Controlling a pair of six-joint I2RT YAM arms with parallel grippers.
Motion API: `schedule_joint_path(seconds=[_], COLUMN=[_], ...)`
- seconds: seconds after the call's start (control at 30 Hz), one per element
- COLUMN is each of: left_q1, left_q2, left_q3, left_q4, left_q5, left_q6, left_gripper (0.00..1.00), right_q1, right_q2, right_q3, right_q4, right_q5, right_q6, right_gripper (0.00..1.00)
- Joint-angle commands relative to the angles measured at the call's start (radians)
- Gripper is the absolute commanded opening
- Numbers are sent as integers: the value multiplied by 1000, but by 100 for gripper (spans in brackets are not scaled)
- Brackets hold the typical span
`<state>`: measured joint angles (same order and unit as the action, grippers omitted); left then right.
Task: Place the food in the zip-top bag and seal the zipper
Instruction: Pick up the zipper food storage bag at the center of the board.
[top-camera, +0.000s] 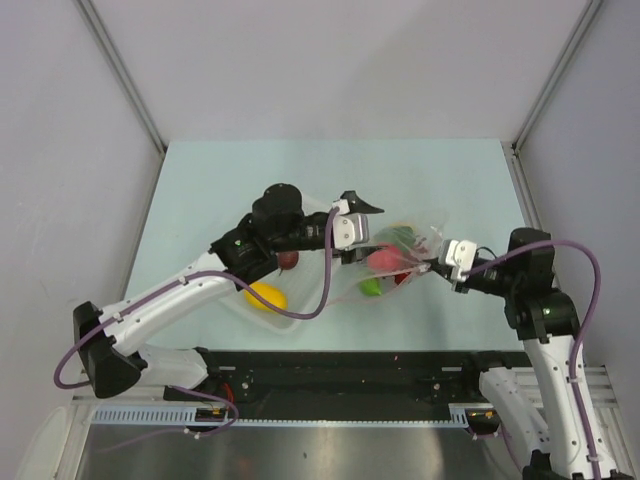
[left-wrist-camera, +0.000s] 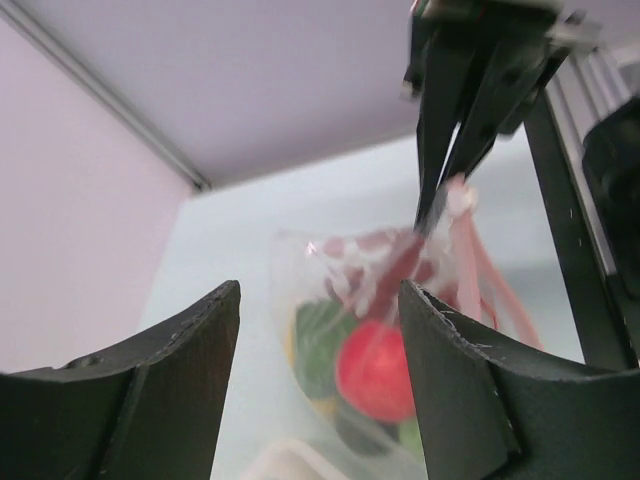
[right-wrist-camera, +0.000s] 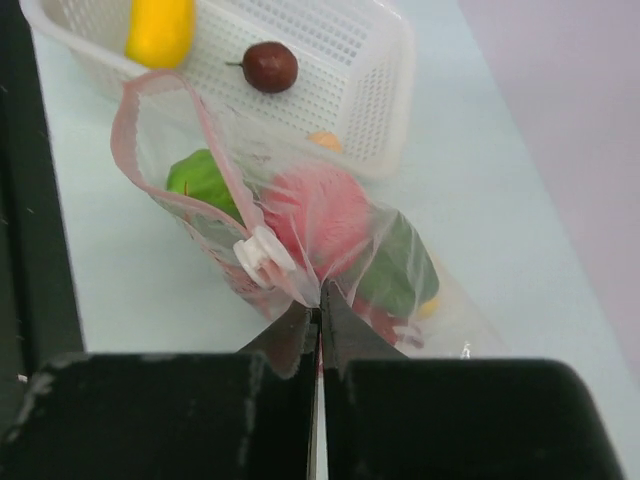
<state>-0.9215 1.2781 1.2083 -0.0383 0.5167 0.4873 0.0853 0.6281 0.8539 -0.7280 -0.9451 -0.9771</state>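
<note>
Here, bag (right-wrist-camera: 455, 305) holding tomato (right-wrist-camera: 315, 215) and pepper (right-wrist-camera: 200, 182), basket (right-wrist-camera: 370, 90) holding plum (right-wrist-camera: 270, 66)

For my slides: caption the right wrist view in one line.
Right gripper shut on the zip-top bag, tomato inside; plum and yellow piece lie in the basket.

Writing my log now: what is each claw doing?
Left claw: open, holding nothing.
Right claw: shut on the zip-top bag.

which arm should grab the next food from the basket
Left: the left claw is open and free near the basket holding plum and yellow piece; the right claw is shut on the bag's mouth.
</note>
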Motion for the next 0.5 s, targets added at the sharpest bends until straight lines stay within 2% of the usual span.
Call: schedule_joint_path(seconds=[0.0,0.17,0.4,0.47], left_q1=[-62,-114,-132,-135], left_q2=[21,35,99,121], left_q3=[121,184,263,287], left_q4=[-81,-129,-163,-172], left_q5=[-78,-116,-95,-86], left_q6=[-33,-41,-122,-134], left_gripper=[69,70,69,66], right_q1=[43,100,151,159], right_q2=[70,140,151,150], right_q3=[141,247,290,290], right_q4=[70,52,68,78], right_q5=[20,34,69,81], right_q6=[334,434,523,535], right_gripper=[0,0,0,0])
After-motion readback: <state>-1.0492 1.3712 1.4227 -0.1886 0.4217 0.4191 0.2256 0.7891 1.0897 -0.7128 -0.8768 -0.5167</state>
